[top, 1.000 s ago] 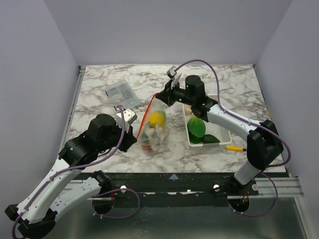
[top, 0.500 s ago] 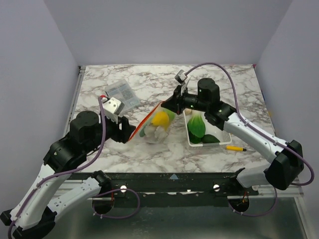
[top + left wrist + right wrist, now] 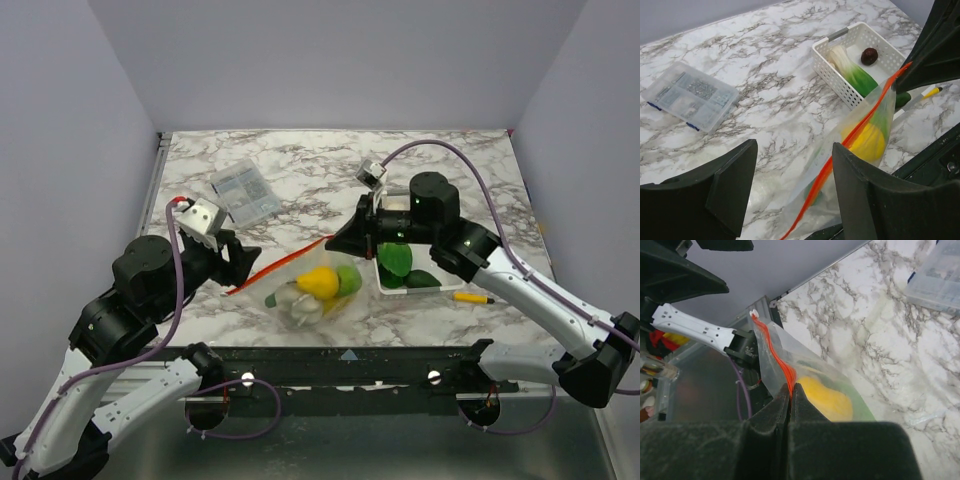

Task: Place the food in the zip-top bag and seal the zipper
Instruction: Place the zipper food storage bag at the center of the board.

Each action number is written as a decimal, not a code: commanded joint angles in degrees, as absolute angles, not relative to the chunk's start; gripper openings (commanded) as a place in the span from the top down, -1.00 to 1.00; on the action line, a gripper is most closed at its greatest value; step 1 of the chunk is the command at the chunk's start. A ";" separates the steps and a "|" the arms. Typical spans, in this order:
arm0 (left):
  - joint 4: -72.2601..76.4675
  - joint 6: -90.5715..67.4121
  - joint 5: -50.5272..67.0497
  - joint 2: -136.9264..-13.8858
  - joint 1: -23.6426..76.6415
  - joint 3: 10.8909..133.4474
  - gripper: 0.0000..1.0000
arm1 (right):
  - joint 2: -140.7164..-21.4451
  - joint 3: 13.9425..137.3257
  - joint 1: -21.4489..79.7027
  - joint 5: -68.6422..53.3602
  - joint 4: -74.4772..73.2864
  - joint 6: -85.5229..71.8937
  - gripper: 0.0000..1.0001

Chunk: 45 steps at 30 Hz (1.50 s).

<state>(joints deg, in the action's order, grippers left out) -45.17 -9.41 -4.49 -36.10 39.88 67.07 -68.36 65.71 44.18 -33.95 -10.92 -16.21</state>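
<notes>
The bag [image 3: 318, 298] sits at the middle of the bench [image 3: 300, 170], near its near edge, with yellow, green and white food [image 3: 320, 281] inside. The right gripper [image 3: 790, 390] is clamped on the zipper [image 3: 285, 262] at its right end. The left gripper [image 3: 792, 150] is open, with the zipper running between its spread fingers.

Setting: robotics lab test cell. Evidence: marble-print tabletop [image 3: 450, 160] boxed on three sides by plain pale walls [image 3: 330, 60]. Left arm [image 3: 130, 300] and right arm [image 3: 500, 265] bolted to black rail [image 3: 340, 365] at near edge. Purple cables [image 3: 232, 437] hang loose below. Aluminium extrusion [image 3: 560, 372] at right. Props: plastic toy food [image 3: 318, 283], clear parts box [image 3: 245, 190].
</notes>
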 commanded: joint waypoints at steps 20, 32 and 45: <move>-45.59 -9.77 -7.28 -31.89 40.05 68.38 -0.55 | -102.52 75.23 43.95 -6.05 -5.36 -29.36 0.94; -48.20 -9.25 -8.42 -29.91 40.07 69.16 -0.63 | -111.42 77.09 43.92 -4.59 -6.32 -28.46 0.69; -47.47 -10.46 -11.99 -29.27 40.07 72.27 -0.97 | -93.79 72.13 43.95 4.31 -13.82 -22.64 -0.44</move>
